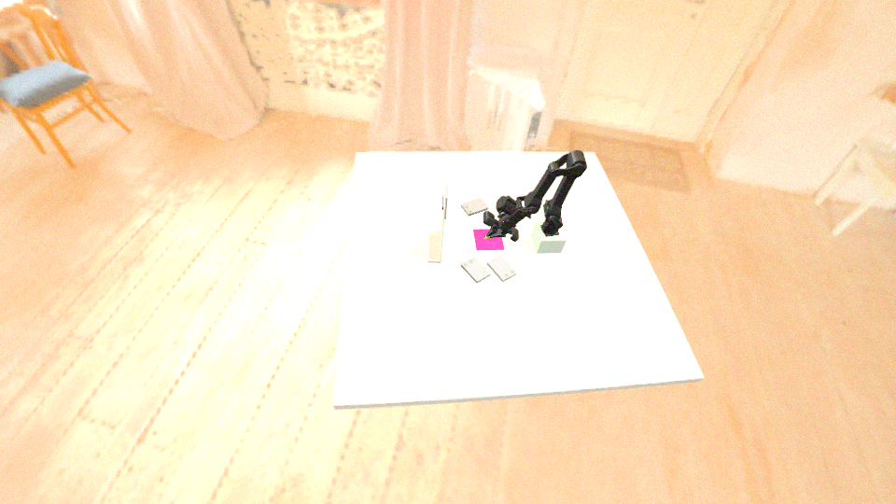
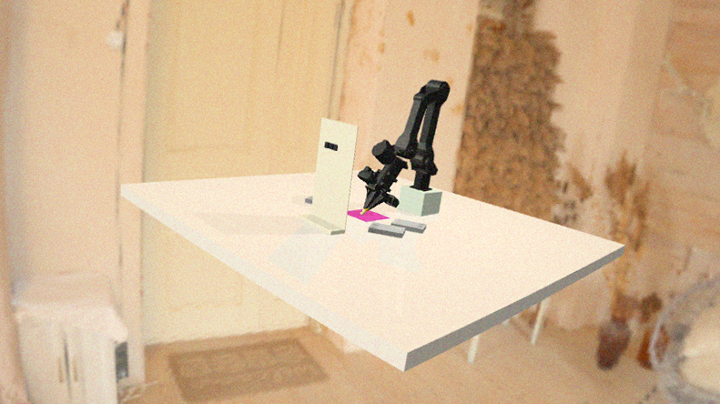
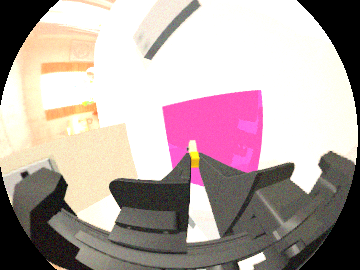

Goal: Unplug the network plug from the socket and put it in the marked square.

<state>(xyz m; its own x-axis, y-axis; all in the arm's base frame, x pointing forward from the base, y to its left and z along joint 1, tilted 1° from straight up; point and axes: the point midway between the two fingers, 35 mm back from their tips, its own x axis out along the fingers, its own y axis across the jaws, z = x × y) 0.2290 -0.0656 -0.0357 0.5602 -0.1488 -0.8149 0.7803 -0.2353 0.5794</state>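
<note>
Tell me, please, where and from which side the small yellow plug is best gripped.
Grip the plug across its two narrow flanks, coming from above, as the gripper does now: the jaws are shut on it, its tip pointing down over the pink square. Its slim body leaves no wider hold.

Around my white surface (image 1: 501,351) lies pale plank floor (image 1: 156,313). Beyond it hang curtains (image 1: 206,68); far left of it stands an orange chair (image 1: 47,93).
</note>
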